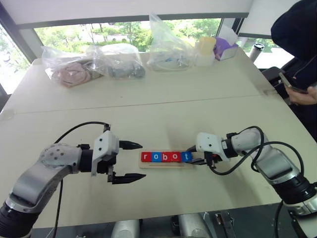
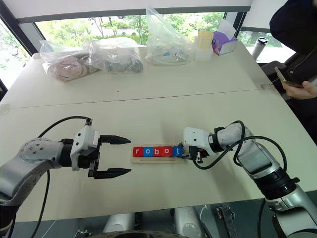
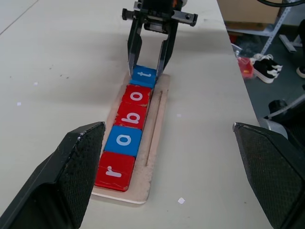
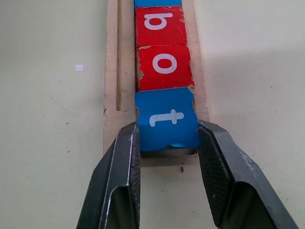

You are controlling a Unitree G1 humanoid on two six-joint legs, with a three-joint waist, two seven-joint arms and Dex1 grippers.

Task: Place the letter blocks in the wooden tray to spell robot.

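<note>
The two eye views look forward and down from above the table (image 1: 163, 106), taking in both arms. The left wrist view looks along the left gripper (image 3: 174, 176) down the wooden tray (image 3: 159, 119) toward the right gripper (image 3: 148, 64) facing it. The right wrist view sits very close behind the right gripper, looking at the blue t block (image 4: 167, 119). All views share the tray.

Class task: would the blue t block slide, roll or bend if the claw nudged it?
The blue t block looks flat and square, so probably slides, never rolls. It seems rigid, held between the right claw fingers undeformed. Chipped edges suggest mild fragility.
</note>
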